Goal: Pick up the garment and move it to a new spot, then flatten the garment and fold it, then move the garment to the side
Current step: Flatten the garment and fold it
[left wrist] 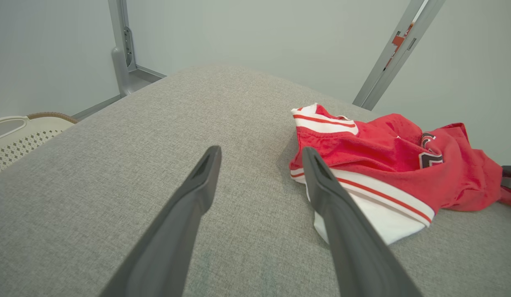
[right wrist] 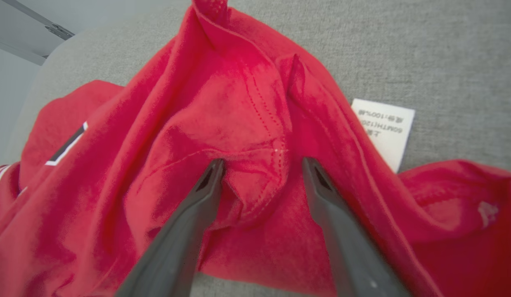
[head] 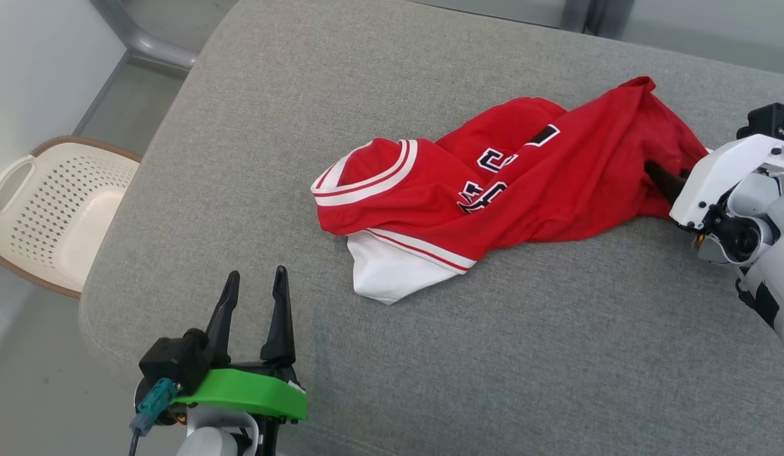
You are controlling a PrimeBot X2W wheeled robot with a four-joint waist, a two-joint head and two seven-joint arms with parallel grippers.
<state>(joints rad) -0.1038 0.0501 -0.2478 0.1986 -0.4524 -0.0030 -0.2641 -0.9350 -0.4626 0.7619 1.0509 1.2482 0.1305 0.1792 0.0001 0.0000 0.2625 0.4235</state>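
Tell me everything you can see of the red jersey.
The red jersey lies crumpled on the grey fabric cushion. Soft knit, white-and-red striped trim, white panel at its near edge, black-and-white lettering partly hidden in folds, white care label at its right end. The open right claw straddles a fold there.

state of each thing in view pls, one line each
red and white jersey garment, crumpled in a heap on the grey fabric cushion
left gripper, open, clear of the garment
right gripper, open, astride a red fold, not yet clamped
white care label, flat on the cushion
cream perforated plastic basket, upright beside the cushion
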